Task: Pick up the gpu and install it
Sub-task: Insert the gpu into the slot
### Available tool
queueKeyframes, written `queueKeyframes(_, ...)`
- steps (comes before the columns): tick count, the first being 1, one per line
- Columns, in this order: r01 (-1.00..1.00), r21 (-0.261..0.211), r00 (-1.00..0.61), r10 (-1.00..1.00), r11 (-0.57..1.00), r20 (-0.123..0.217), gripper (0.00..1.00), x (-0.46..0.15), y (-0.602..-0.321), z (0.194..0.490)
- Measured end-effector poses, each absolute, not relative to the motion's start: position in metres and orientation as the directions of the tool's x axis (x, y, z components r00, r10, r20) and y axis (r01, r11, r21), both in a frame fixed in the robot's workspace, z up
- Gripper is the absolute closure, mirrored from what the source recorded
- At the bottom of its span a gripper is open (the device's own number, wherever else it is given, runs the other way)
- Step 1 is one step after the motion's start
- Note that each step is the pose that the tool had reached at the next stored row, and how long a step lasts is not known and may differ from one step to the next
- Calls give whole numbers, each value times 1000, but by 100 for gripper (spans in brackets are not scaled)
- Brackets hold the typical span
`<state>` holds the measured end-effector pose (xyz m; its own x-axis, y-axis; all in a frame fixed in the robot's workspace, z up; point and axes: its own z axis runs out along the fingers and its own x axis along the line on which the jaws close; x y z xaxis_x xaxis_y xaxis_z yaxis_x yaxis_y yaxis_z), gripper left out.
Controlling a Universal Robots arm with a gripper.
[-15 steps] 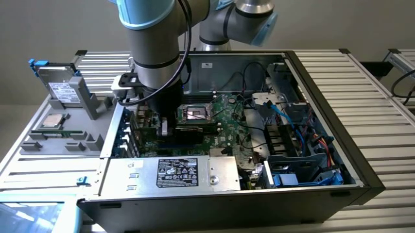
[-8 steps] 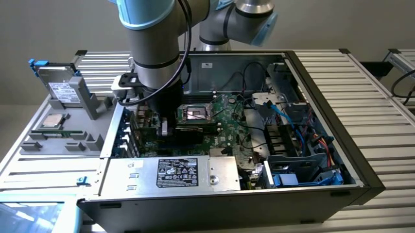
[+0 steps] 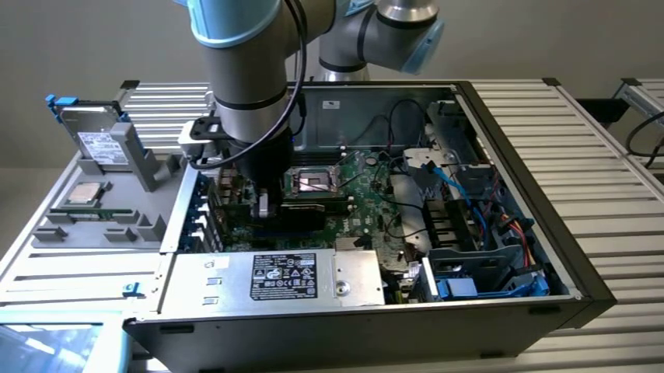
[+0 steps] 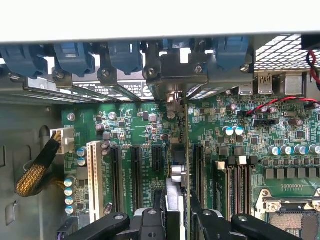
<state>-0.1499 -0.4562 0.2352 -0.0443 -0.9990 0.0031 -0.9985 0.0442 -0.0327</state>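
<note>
Glossy green motherboard (image 4: 130, 125), gpu (image 4: 176, 200) edge-on with dull silver metal bracket, matt black gripper (image 4: 175, 215) fingers, brushed metal power supply (image 3: 275, 280) with paper label, ribbed metal table (image 3: 612, 194), matt grey plastic tray (image 3: 93, 210)

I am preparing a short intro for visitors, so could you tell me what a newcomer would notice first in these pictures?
First, the grey robot arm reaching down into the open computer case, over the green motherboard. In the wrist view, the gripper holds the gpu edge-on above the expansion slots. At the exterior view's left, a hard drive stands in a grey tray.
</note>
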Motion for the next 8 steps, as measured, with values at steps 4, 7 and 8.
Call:
queueKeyframes(4,-998,-33,-44,-999,44,3,71,-149,-456,235)
queueKeyframes(7,-999,-33,-44,-999,43,3,71,-149,-456,235)
queueKeyframes(8,-999,-33,-43,-999,43,3,71,-149,-456,235)
